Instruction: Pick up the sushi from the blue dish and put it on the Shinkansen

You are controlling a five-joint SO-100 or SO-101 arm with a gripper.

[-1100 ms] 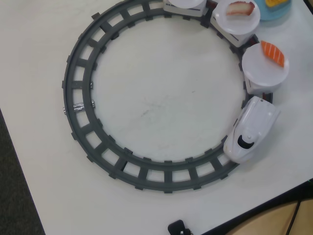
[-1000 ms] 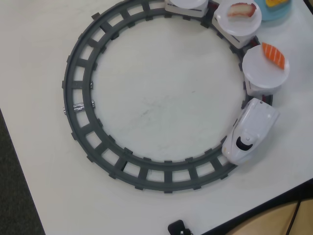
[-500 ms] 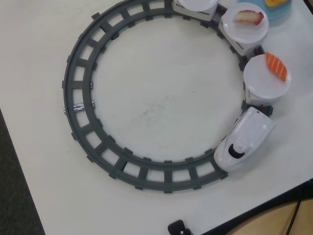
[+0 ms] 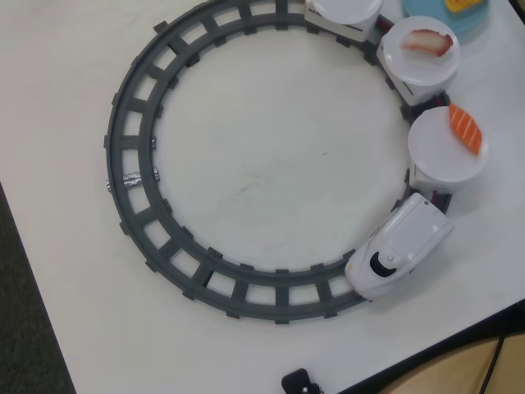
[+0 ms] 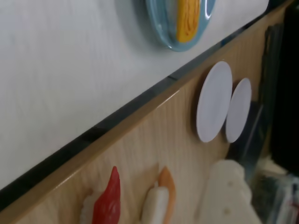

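The yellow-orange sushi [image 4: 464,5] lies on the blue dish [image 4: 477,25] at the top right edge of the overhead view, cut off by the frame. In the wrist view the sushi [image 5: 188,18] and the dish [image 5: 161,28] are at the top, far from my gripper [image 5: 245,163]. Only one cream finger [image 5: 224,196] shows clearly at the bottom right; the other jaw is blurred. The white Shinkansen [image 4: 399,246] stands on the grey ring track [image 4: 131,164] at the lower right. It pulls cars topped with white plates. My gripper is out of the overhead view.
A salmon piece [image 4: 465,127] and a pink-red and white piece [image 4: 428,41] lie on two car plates; a third plate [image 4: 344,8] is bare. Beyond the table's black edge [image 5: 117,119], a wooden surface holds two white plates [image 5: 214,101] and spare sushi [image 5: 106,200].
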